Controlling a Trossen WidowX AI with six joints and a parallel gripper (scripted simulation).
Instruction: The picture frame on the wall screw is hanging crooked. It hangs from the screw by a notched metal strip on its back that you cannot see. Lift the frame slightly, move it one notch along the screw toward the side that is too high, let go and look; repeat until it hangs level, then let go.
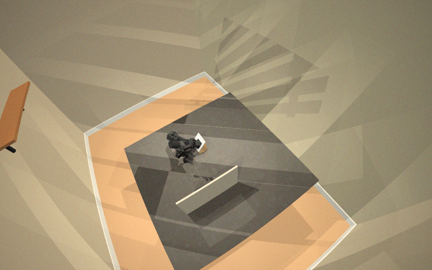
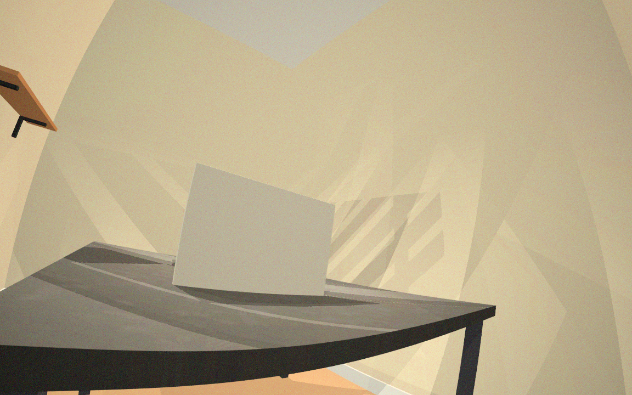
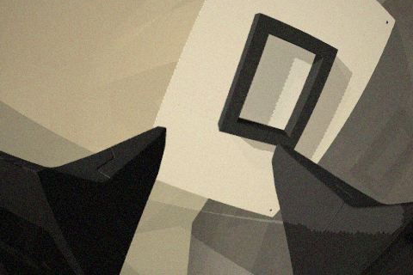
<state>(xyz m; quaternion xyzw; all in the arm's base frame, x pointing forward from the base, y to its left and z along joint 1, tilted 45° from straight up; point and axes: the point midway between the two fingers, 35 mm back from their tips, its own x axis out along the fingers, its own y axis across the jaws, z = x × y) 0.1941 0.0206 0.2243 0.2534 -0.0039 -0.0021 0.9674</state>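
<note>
One picture frame point(image 3: 228, 78), center right of the wrist view; two fingers, lower left and lower right. One bench point(image 1: 261, 134) point(image 2: 112, 314) and one upright panel point(image 1: 210, 188) point(image 2: 254, 235); one wooden shelf point(image 1: 11, 115) point(image 2: 21, 95), upper left in the exterior view, with two black brackets point(image 2: 1, 82).

Matte black to charcoal all over, chunky angular segments and blocky housings on the arm point(image 1: 184, 147), gripper point(image 3: 222, 144) with two faceted wedge fingers tapering to narrow blunt tips, thin seam line across each, right-hand one in the wrist view looking greyer.
</note>
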